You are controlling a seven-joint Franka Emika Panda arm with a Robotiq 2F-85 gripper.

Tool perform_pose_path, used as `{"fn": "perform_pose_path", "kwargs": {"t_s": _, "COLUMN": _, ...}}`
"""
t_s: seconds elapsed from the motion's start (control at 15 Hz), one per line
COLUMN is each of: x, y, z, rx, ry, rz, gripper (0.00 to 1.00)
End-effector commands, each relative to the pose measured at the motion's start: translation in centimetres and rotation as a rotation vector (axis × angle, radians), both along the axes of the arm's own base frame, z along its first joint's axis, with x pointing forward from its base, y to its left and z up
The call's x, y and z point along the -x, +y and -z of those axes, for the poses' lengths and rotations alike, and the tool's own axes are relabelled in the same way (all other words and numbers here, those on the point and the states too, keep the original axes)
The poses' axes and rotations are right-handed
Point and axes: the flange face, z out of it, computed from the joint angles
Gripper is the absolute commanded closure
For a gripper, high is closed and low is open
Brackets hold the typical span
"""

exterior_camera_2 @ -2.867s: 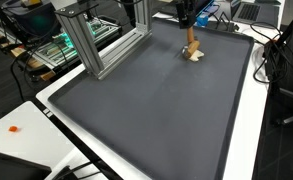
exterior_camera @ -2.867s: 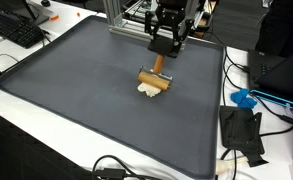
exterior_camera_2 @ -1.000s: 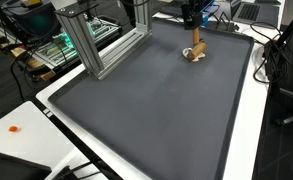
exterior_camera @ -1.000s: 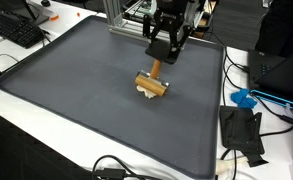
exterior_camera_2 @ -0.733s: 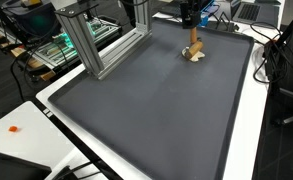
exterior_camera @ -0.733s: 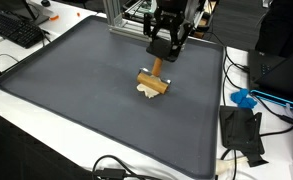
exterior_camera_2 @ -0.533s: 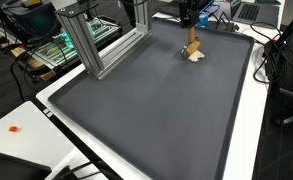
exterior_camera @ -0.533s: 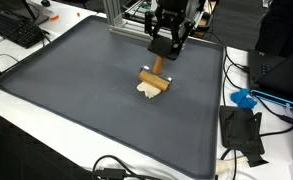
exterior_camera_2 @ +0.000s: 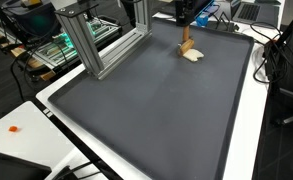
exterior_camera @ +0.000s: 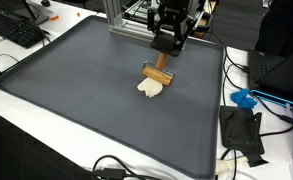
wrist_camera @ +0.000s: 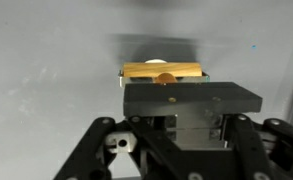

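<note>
My gripper (exterior_camera: 165, 46) is shut on the upright handle of a small wooden T-shaped tool (exterior_camera: 158, 77). The tool's crossbar rests on a pale, flat lump (exterior_camera: 150, 89) that lies on the dark grey mat (exterior_camera: 76, 90). In the other exterior view the gripper (exterior_camera_2: 183, 20) holds the tool (exterior_camera_2: 185, 42) over the pale lump (exterior_camera_2: 192, 56) near the mat's far edge. In the wrist view the closed jaws (wrist_camera: 176, 108) hide the handle. The wooden crossbar (wrist_camera: 163, 71) shows just beyond them, with a bit of the pale lump (wrist_camera: 158, 62) behind it.
An aluminium frame (exterior_camera_2: 91, 45) stands at the mat's edge. A keyboard (exterior_camera: 16, 30) lies at the back corner. A blue object (exterior_camera: 244, 99), a black holder (exterior_camera: 241, 132) and cables (exterior_camera: 116, 168) lie off the mat on the white table (exterior_camera: 26, 120).
The gripper and the wooden tool have shifted a little along the mat toward its far edge, sliding over the pale lump. The jaws stay closed on the handle.
</note>
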Motion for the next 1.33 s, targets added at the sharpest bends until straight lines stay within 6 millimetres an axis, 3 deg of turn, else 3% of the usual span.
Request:
{"fn": "perform_pose_path", "kwargs": {"t_s": 0.0, "x": 1.2, "y": -0.7, "z": 3.4, "rx": 0.019, "ry": 0.102, "rz": 0.006, "gripper": 0.71}}
{"fn": "perform_pose_path", "kwargs": {"t_s": 1.27, "x": -0.1, "y": -0.4, "z": -0.9, "rx": 0.001, "ry": 0.042, "rz": 0.016, "gripper": 0.71}}
